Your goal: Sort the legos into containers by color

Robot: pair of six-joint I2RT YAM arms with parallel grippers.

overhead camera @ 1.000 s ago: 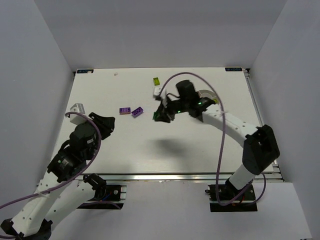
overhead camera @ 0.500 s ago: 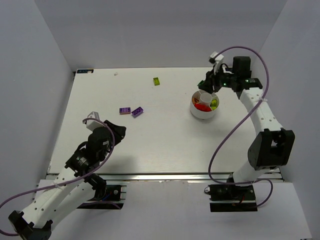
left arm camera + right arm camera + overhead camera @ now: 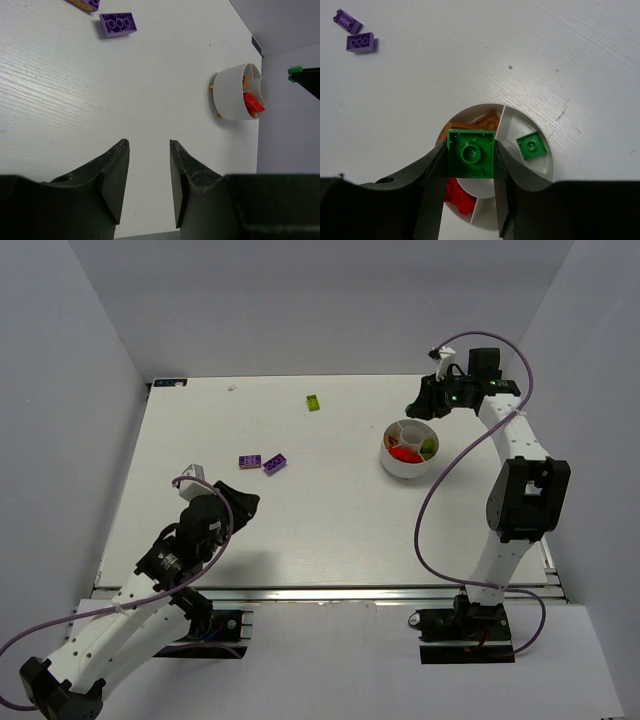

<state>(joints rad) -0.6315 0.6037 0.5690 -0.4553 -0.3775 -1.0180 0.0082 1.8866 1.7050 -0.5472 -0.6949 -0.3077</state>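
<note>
My right gripper (image 3: 470, 151) is shut on a green lego (image 3: 471, 153) and holds it above the round white divided bowl (image 3: 535, 127). Another green lego (image 3: 532, 146) lies in one wedge, orange legos (image 3: 487, 122) in another, and a red one (image 3: 457, 195) in a third. In the top view the right gripper (image 3: 420, 406) hangs just behind the bowl (image 3: 392, 462). Two purple legos (image 3: 250, 461) (image 3: 274, 463) and a yellow-green one (image 3: 313, 402) lie on the table. My left gripper (image 3: 148, 142) is open and empty, well short of the purple legos (image 3: 118, 24).
The white table is walled by grey panels on the left, back and right. The left gripper (image 3: 240, 502) hovers near the front left. The right arm's purple cable (image 3: 440, 480) loops over the table beside the bowl.
The right arm swung from the table's middle to behind the bowl, carrying the green lego. The left arm shifted slightly forward and right, and its jaws widened.
</note>
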